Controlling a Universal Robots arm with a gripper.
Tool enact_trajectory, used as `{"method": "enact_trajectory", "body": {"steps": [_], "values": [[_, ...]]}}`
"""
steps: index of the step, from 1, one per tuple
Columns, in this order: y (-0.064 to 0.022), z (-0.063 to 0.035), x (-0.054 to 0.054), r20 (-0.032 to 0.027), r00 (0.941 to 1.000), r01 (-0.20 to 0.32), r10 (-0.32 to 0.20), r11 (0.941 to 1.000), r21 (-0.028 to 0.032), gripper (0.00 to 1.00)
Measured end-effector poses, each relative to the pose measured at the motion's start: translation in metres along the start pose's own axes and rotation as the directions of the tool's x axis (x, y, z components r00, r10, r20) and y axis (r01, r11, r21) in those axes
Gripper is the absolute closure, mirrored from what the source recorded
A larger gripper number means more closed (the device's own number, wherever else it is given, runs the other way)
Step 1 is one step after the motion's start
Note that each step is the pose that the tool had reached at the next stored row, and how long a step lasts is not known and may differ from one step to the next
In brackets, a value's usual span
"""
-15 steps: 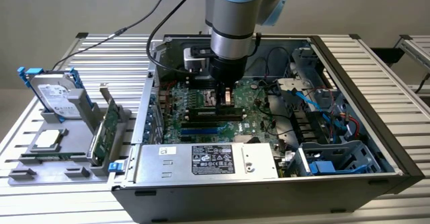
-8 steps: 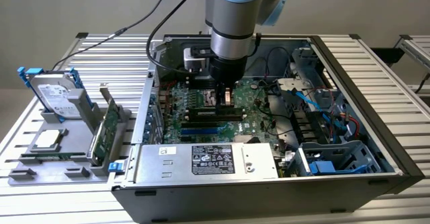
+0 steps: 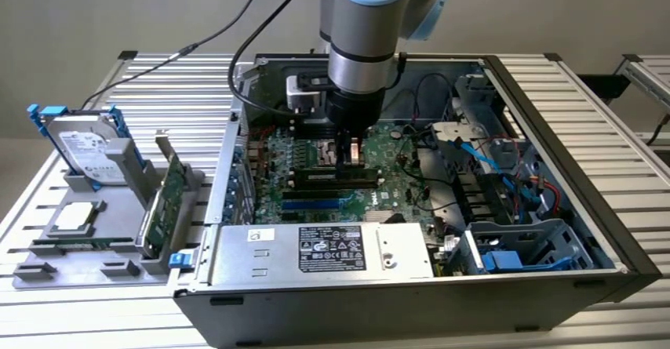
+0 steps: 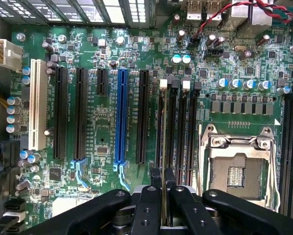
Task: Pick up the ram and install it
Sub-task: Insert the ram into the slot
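Insertion step, I judged: my gripper [image 4: 163,175] pinched the ram [image 4: 163,205] edge-on above the DIMM slots [image 4: 167,122], needing square alignment with one slot before any push.

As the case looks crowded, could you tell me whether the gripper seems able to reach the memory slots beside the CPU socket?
Probably yes: the gripper, shut on the ram, hangs close above the memory slots, and no cable or card crosses them.
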State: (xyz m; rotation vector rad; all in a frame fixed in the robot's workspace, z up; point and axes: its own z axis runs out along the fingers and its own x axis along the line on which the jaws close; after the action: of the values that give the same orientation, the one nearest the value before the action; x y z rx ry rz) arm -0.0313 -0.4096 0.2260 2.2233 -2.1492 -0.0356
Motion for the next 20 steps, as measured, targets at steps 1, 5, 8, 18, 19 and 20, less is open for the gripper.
{"method": "enact_trajectory", "body": {"steps": [1, 5, 8, 18, 19, 20], "values": [[0.0000, 0.0001, 0.0000, 0.0000, 1.0000, 0.000, 0.000, 1.0000, 0.0000, 0.86], [0.0000, 0.0002, 0.0001, 0.0001, 1.0000, 0.000, 0.000, 1.0000, 0.0000, 0.86], [0.0000, -0.0001, 0.0008, 0.0002, 1.0000, 0.000, 0.000, 1.0000, 0.0001, 0.86], [-0.0003, -0.0001, 0.0016, 0.0000, 1.0000, 0.000, 0.000, 1.0000, 0.0000, 0.86], [-0.0003, 0.0001, 0.0016, 0.0000, 1.0000, 0.000, 0.000, 1.0000, 0.0000, 0.86], [-0.0004, 0.0004, 0.0016, -0.0001, 1.0000, 0.000, 0.000, 1.0000, -0.0001, 0.86]]}}
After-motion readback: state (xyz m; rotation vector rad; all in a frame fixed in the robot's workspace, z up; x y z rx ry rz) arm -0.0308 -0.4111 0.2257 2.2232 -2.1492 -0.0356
